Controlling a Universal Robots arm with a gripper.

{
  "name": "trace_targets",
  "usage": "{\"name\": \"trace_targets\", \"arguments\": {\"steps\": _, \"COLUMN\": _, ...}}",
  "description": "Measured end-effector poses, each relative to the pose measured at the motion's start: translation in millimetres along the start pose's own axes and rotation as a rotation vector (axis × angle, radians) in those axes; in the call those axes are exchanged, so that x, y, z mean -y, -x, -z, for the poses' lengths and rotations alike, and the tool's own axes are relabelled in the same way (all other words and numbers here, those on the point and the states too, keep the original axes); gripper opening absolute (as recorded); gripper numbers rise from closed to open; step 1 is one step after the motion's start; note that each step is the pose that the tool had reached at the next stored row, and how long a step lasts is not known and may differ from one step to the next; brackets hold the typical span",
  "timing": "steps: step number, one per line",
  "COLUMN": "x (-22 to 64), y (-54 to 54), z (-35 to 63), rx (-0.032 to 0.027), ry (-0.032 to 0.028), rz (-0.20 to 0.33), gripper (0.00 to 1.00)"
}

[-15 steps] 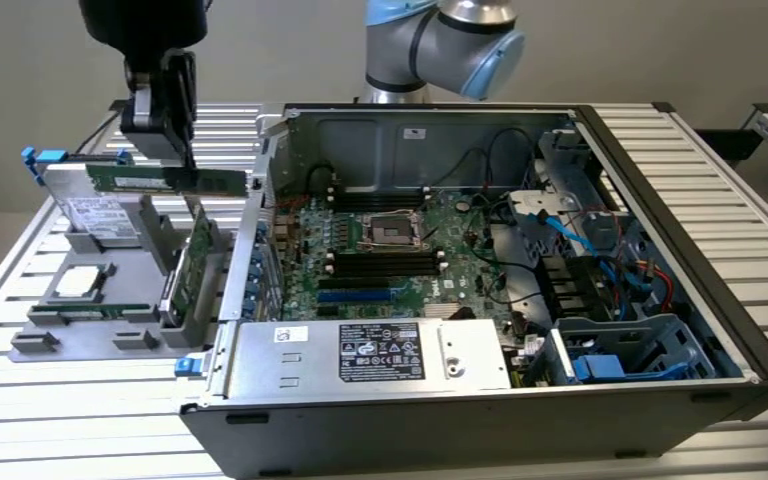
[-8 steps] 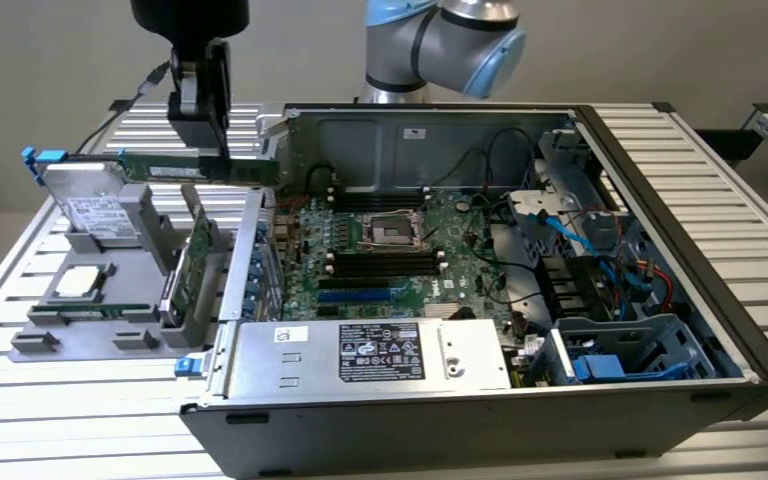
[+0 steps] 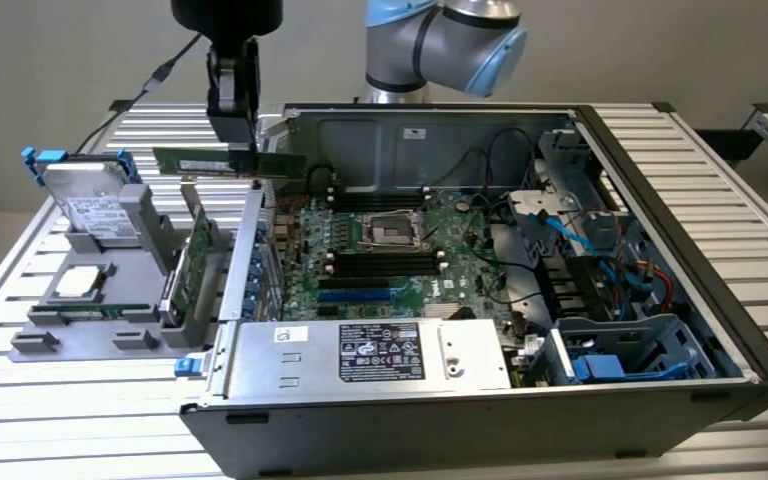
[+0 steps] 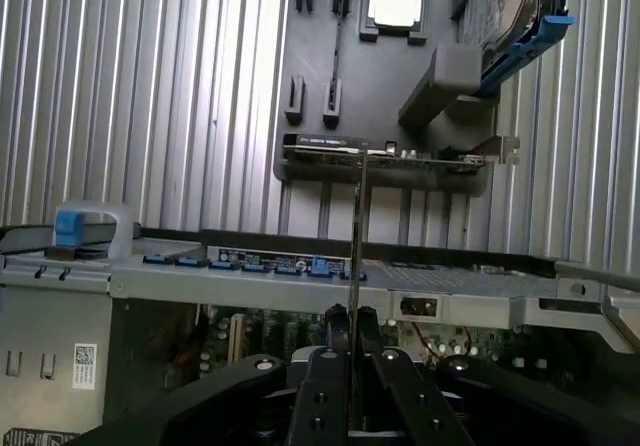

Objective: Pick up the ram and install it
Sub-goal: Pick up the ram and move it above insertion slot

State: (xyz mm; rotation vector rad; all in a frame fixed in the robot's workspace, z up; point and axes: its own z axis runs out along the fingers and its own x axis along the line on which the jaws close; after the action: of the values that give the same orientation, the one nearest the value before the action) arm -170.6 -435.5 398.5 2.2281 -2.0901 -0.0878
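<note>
The ram [image 3: 197, 163], a thin green stick, hangs level in the air above the left wall of the open computer case [image 3: 704, 330]. My gripper [image 3: 248, 158] is shut on it near its right half, reaching down from above. In the wrist view the ram [image 4: 357, 216] shows edge-on as a thin line rising from between the black fingers of the gripper [image 4: 350, 316]. The black memory slots [image 3: 381, 262] lie on the green motherboard [image 3: 418, 285] inside the case, below and to the exterior view's right of the held stick.
A grey parts holder [image 3: 37, 340] left of the case carries a hard drive [image 3: 84, 205], a silver processor [image 3: 77, 283] and an upright green expansion card [image 3: 197, 265]. A metal power supply [image 3: 371, 355] sits at the case front, and cables [image 3: 558, 230] and a drive cage [image 3: 624, 350] at its right.
</note>
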Motion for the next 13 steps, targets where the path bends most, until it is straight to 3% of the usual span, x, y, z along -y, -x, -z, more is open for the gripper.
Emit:
{"name": "trace_targets", "arguments": {"steps": 7, "x": 15.0, "y": 5.2, "z": 0.3, "rx": 0.0154, "ry": -0.0060, "rz": 0.001, "gripper": 0.13}}
{"name": "trace_targets", "arguments": {"steps": 13, "x": 29.0, "y": 8.3, "z": 1.5, "rx": 0.0176, "ry": -0.0213, "rz": 0.002, "gripper": 0.13}}
